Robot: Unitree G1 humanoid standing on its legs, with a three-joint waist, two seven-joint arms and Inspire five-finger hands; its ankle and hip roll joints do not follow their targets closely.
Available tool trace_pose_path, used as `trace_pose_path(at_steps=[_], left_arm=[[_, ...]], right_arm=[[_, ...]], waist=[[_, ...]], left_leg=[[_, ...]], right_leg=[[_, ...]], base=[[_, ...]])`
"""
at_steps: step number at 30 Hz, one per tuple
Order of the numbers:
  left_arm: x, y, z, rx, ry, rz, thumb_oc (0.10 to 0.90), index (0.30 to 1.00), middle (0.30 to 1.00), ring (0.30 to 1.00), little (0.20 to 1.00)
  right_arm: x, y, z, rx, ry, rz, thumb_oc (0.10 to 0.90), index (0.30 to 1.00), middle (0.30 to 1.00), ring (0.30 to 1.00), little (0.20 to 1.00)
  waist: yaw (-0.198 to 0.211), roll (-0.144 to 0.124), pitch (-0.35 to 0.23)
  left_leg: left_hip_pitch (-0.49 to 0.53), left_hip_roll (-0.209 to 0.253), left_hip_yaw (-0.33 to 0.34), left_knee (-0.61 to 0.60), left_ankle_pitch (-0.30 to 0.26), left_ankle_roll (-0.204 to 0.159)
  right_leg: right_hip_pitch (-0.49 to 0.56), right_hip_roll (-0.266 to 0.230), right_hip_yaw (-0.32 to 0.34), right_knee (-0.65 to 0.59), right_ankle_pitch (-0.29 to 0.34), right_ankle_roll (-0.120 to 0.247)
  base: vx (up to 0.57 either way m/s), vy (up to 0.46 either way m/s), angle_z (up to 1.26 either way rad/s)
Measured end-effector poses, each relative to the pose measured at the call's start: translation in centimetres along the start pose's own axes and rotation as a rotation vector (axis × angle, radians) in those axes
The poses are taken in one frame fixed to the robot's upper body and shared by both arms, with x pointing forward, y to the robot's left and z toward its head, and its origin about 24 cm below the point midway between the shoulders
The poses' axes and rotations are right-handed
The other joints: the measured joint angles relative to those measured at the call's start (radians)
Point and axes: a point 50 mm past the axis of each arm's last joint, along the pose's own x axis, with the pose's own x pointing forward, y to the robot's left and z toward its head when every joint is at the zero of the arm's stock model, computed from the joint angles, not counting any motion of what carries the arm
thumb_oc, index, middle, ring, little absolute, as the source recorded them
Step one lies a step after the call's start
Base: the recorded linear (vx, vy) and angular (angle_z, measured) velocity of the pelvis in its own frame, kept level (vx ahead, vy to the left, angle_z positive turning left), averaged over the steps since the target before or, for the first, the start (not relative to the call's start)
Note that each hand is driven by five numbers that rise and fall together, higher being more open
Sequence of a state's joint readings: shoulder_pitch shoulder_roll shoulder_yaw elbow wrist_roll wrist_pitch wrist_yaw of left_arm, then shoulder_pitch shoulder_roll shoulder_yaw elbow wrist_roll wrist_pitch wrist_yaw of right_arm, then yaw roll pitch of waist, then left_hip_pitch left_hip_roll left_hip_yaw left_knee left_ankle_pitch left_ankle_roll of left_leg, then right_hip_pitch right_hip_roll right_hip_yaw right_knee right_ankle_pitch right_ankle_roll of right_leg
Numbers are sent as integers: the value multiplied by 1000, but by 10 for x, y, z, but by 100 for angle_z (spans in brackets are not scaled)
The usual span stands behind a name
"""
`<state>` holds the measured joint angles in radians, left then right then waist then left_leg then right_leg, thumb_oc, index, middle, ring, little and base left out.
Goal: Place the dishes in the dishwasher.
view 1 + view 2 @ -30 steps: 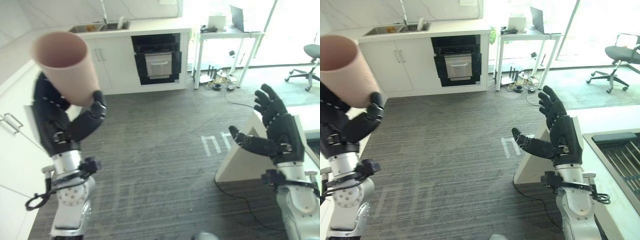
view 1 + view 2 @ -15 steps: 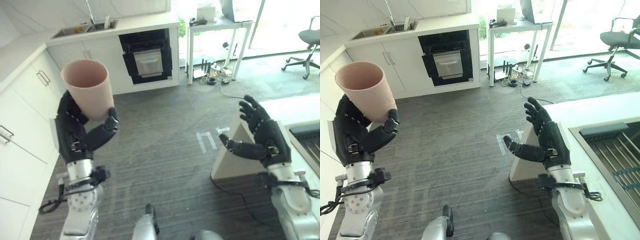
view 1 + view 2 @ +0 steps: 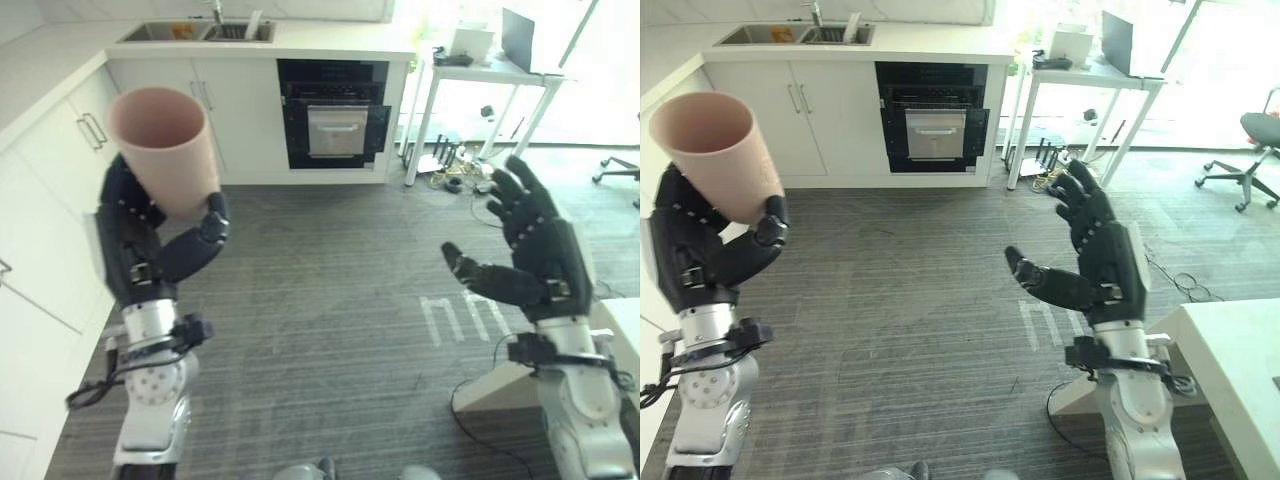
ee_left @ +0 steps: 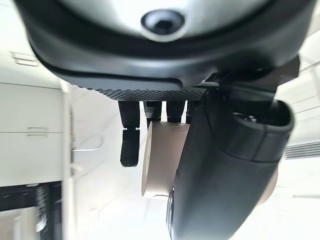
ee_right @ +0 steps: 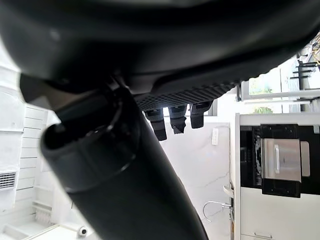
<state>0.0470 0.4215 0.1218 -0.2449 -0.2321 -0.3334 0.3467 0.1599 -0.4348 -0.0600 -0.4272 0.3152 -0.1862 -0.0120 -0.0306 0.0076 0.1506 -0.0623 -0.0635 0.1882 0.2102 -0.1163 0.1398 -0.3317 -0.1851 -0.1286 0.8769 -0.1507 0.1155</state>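
Step in hand, by my reading: transport. One dish is held and the robot faces open kitchen floor, so loading has not begun.

Room, largest first. Grey ribbed carpet floor [image 3: 320, 300] spans the space between and ahead of both hands. White cabinet run [image 3: 830, 110] with a pale countertop stands far beyond the left hand; its fronts are flat and matte with slim metal bar handles. A steel sink [image 3: 790, 34] is recessed in that top. A black built-in appliance [image 3: 934, 130] with a steel front panel sits in the cabinet run, well ahead of both hands and between them; whether this is the dishwasher I cannot tell. A white-legged side table [image 3: 480, 100] stands far past the right hand. A white counter corner [image 3: 1230, 350] lies just beside the right forearm.

Left hand [image 3: 150, 250]: fingers and thumb curled round the lower body of the pink cup [image 3: 165, 150]. Cup is a smooth, matte, tapered cylinder, wider at the rim, mouth up and leaning slightly, empty as far as visible. The left wrist view shows its pale wall between thumb and fingers.

Right hand [image 3: 1095, 265]: fingers spread straight, thumb out, nothing in it, level with the left hand and well apart.

Next move calls for locating the dishwasher rack, carrying the cup there, probably inverting it before release.
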Motion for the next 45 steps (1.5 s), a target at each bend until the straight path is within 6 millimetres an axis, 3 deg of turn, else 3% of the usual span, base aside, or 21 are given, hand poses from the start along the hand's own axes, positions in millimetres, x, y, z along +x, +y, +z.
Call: trace_pose_path(at_steps=[1,2,3,5,10,13,14,15,19,24,25,27,28,30,31,32,33,36,38,42,45], left_arm=[[0,0,0,0,1,-8,400,300,300,300,300],[0,2,-1,-3,4,-1,400,300,300,300,300],[6,4,0,-12,-10,1,400,300,300,300,300],[0,9,-8,-35,27,69,400,300,300,300,300],[-14,-7,-28,-57,157,33,400,300,300,300,300],[-16,-11,-23,-65,143,9,400,300,300,300,300],[-15,-11,-21,-73,133,16,400,300,300,300,300],[-15,-12,-20,-82,132,17,400,300,300,300,300],[-8,-13,-4,-97,60,4,400,300,300,300,300],[-5,-13,0,-59,36,-54,400,300,300,300,300],[-6,-13,0,-62,37,-55,400,300,300,300,300],[-12,-12,-3,-51,58,-63,400,300,300,300,300],[-25,-7,-8,-49,97,-47,400,300,300,300,300],[-32,5,-12,-27,128,0,400,300,300,300,300],[-31,2,-15,-32,135,-30,400,300,300,300,300],[-31,0,-16,-37,128,-38,400,300,300,300,300],[-29,1,-16,-42,115,-24,400,300,300,300,300],[-36,-1,-20,-40,141,-59,400,300,300,300,300],[-35,0,-18,-43,122,-49,400,300,300,300,300],[-14,-4,-10,-52,47,-47,400,300,300,300,300],[-2,-12,-3,-81,-7,-57,400,300,300,300,300]], right_arm=[[-3,-2,-1,-18,17,15,800,900,900,900,900],[-6,-3,-4,-23,38,19,800,900,900,900,900],[-9,-5,-5,-18,40,6,800,900,900,900,900],[-7,-11,-8,-40,49,6,800,900,900,900,900],[-10,-14,-9,-34,53,-16,800,900,900,900,900],[-8,-11,-6,-35,39,-3,800,900,900,900,900],[-5,-12,-6,-39,37,1,800,900,900,900,900],[-4,-13,-7,-45,40,-2,800,900,900,900,900],[9,-14,1,-71,1,16,800,900,900,900,900],[11,-20,-2,-96,22,23,800,900,900,900,900],[10,-21,-3,-84,29,12,800,900,900,900,900],[3,-21,-9,-52,58,-15,800,900,900,900,900],[-2,-20,-16,-18,83,-47,800,900,900,900,900],[-2,-19,-12,-52,82,11,800,900,900,900,900],[-12,-25,-15,-58,108,-24,800,900,900,900,900],[-14,-26,-17,-59,129,-35,800,900,900,900,900],[-16,-30,-16,-104,157,6,800,900,900,900,900],[-21,-33,-21,-87,196,-22,800,900,900,900,900],[-22,-31,-20,-81,190,-10,800,900,900,900,900],[-23,-22,-13,-44,146,4,800,900,900,900,900],[-20,-21,-12,-44,128,0,800,900,900,900,900]], waist=[[-6,3,0],[-13,-24,-1],[-52,-86,2],[-43,-89,25],[-107,-43,62],[-103,-56,46],[-99,-52,41],[-101,-21,26],[-92,10,-17],[-91,-19,-25],[-82,-39,-18],[-62,-92,9],[-13,-64,32],[-8,-41,36],[-52,21,26],[-62,39,25],[-37,23,30],[-43,12,13],[-41,50,-11],[-50,-20,-73],[-11,-34,-71]], left_leg=[[10,-2,-9,-23,-4,-21],[25,-1,33,-26,-70,-162],[-47,14,6,223,-127,-37],[-6,18,-39,260,-241,-62],[124,-5,-102,175,-251,-74],[283,-2,-120,55,-259,-142],[316,13,-126,44,-264,-162],[330,50,-138,39,-263,-173],[350,135,-112,69,-156,-250],[314,173,-117,300,165,-330],[192,155,-120,497,194,-328],[-107,127,-58,675,58,-227],[-251,160,41,416,37,-119],[-257,189,87,130,98,-144],[-330,206,62,89,127,-153],[-372,216,42,73,128,-162],[-444,237,22,93,145,-175],[-392,123,60,172,116,-79],[-287,93,133,122,142,84],[-166,-16,96,-20,166,63],[-156,-35,55,10,117,38]], right_leg=[[-2,23,-37,-138,-9,-7],[6,43,-90,-356,9,-35],[-4,-20,-85,-512,13,11],[-88,-61,-65,-509,95,16],[-276,-70,34,-501,135,13],[-131,-32,-31,-479,146,-43],[-114,-7,-9,-475,240,-103],[-119,16,-31,-415,208,-120],[-130,77,-69,-279,44,-185],[10,185,-10,-333,-35,-285],[36,187,10,-371,-8,-279],[139,192,53,-503,8,-263],[217,171,-44,-557,-47,-92],[270,185,-90,-528,-61,-278],[306,216,-121,-501,-114,-72],[297,223,-130,-460,-153,20],[292,239,-100,-414,-185,-214],[456,247,-62,-549,-172,-138],[450,296,-43,-445,-164,-89],[383,101,50,-335,-316,-15],[454,111,22,-410,-261,-18]], base=[[296,-154,8],[312,-178,49],[360,-232,43],[409,-233,-1],[333,-213,42],[350,-243,44],[377,-274,45],[338,-254,32],[270,-241,-8],[221,-263,-44],[140,-124,-66],[296,-12,-79],[316,141,-115],[449,285,-100],[440,263,-17],[520,242,-55],[457,236,-80],[364,242,-42],[281,223,-29],[277,209,29],[304,230,47]])
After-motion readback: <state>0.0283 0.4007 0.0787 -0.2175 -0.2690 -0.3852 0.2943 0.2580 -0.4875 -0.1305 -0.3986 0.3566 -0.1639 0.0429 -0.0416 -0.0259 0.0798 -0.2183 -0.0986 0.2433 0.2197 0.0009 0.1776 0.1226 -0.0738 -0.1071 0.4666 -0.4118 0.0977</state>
